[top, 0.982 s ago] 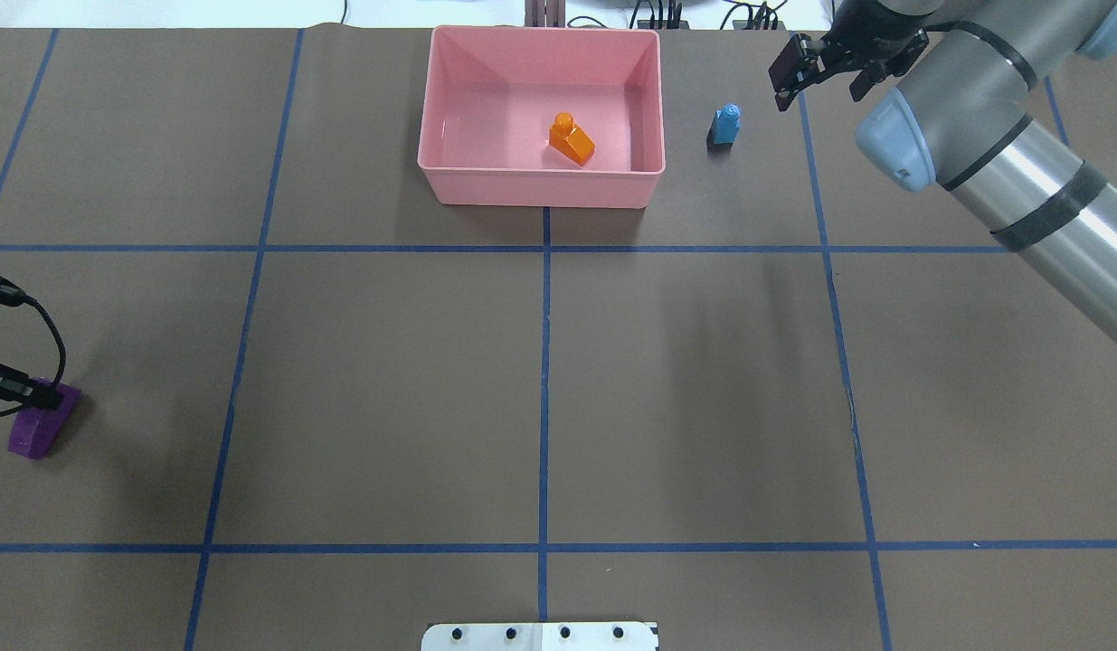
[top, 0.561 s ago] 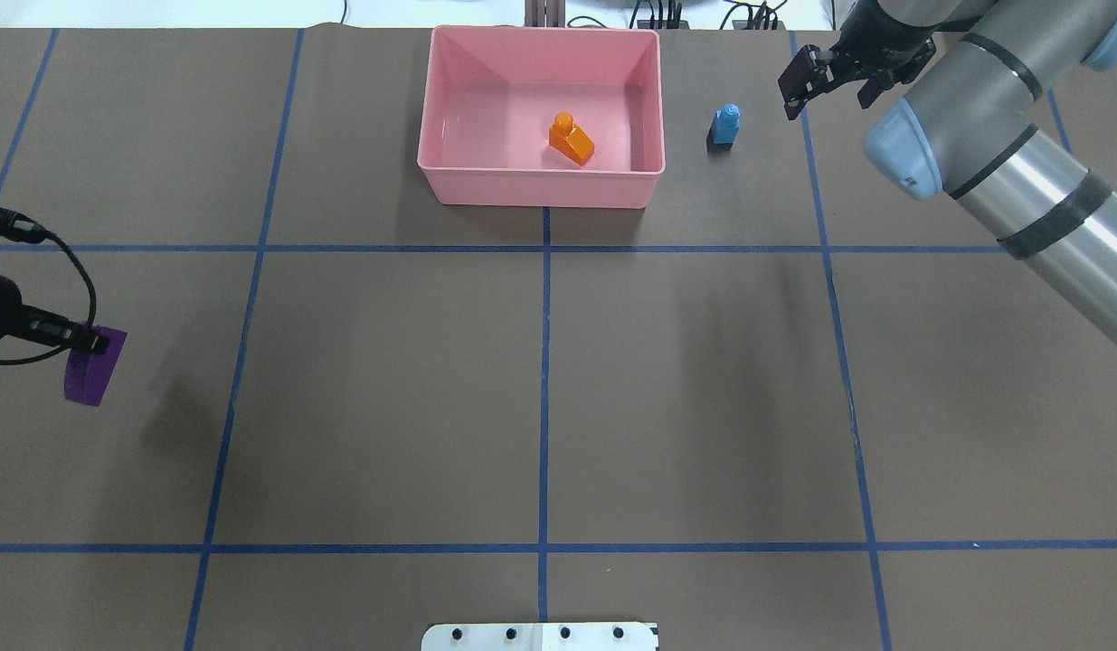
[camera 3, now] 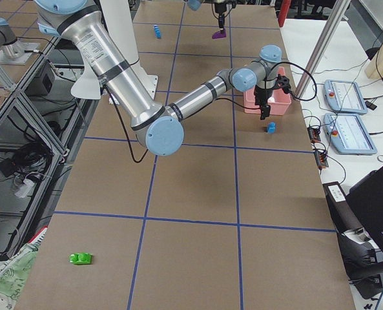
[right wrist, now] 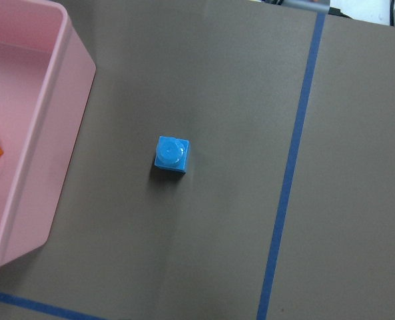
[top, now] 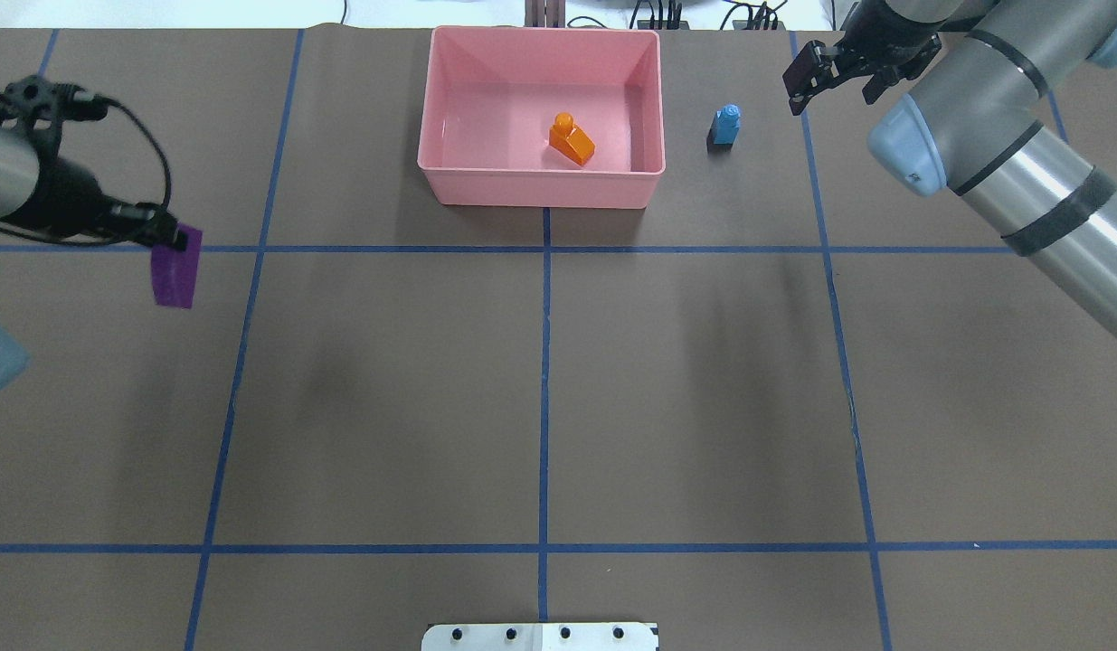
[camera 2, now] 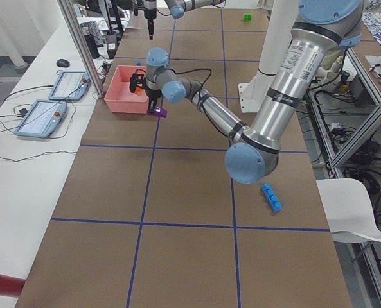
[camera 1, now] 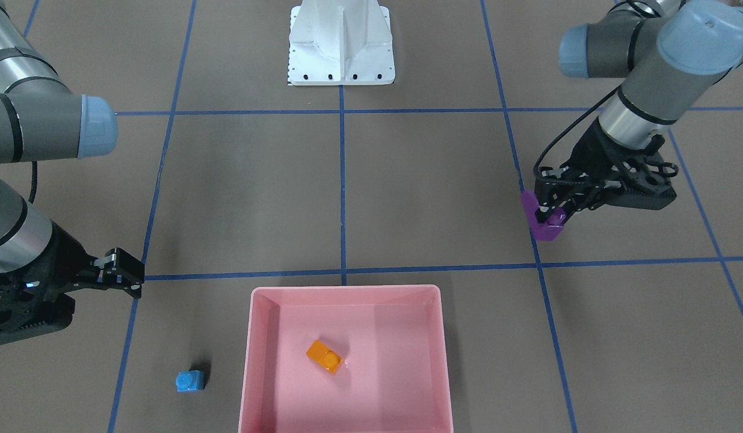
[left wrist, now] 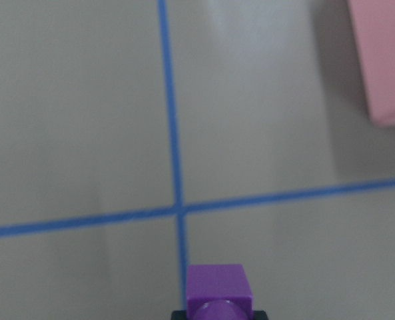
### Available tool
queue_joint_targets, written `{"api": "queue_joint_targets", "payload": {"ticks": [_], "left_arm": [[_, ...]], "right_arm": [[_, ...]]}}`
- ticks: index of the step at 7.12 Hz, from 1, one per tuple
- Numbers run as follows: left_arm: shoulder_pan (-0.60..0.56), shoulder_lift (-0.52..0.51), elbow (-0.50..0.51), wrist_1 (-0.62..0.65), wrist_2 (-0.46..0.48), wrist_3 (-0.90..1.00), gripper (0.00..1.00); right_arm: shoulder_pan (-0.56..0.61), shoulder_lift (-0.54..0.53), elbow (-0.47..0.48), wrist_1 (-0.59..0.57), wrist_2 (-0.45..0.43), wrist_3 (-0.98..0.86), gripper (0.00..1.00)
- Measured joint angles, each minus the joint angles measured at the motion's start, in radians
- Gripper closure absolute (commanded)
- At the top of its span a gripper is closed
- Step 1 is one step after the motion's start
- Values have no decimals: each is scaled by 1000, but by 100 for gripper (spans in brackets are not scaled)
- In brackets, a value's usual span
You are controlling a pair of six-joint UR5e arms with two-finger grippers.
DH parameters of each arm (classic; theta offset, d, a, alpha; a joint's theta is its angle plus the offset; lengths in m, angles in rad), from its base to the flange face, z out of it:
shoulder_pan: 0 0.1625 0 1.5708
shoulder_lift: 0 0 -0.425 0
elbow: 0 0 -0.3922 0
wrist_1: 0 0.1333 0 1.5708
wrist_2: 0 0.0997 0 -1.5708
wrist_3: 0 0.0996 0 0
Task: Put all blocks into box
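Note:
The pink box [top: 540,188] stands at the table's far middle with the orange brick [top: 571,138] inside. My left gripper [top: 165,237] is shut on the purple wedge [top: 176,268] and holds it above the table, left of the box; the wedge also shows in the left wrist view [left wrist: 218,292]. My right gripper [top: 831,98] is open and empty, above and right of the small blue brick [top: 725,124] [right wrist: 172,154], which stands on the table beside the box. The long blue brick [camera 2: 272,196] and the green brick [camera 3: 81,259] lie near the table's ends.
The white robot base [camera 1: 341,48] stands at the near edge. Blue tape lines [top: 544,380] divide the brown table into squares. Operator pendants [camera 3: 346,97] lie on the white bench beyond the box.
My left gripper has lifted the purple wedge off the table and carried it away from the robot and rightward, toward the box. My right gripper has shifted slightly, still open.

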Motion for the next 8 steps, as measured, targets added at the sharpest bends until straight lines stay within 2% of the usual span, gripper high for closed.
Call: {"api": "queue_joint_targets", "payload": {"ticks": [2, 3, 4, 5, 6, 7, 8], "left_arm": [[9, -325, 306, 27, 25, -123, 100], [25, -452, 471, 11, 59, -167, 88], [44, -532, 602, -39, 95, -218, 8], [63, -566, 680, -96, 118, -258, 0], [79, -579, 710, -124, 132, -270, 0], [87, -581, 698, -125, 138, -264, 0], [81, -567, 639, -83, 131, -213, 0]], "right_arm": [[2, 16, -117, 131, -11, 1, 8], [2, 39, -186, 179, -14, 1, 4], [1, 62, -247, 213, -16, 2, 2], [-1, 80, -308, 257, -17, 7, 2], [-3, 88, -359, 307, -18, 18, 2], [-6, 96, -389, 338, -18, 39, 2], [-13, 115, -406, 351, -20, 80, 2]]}}
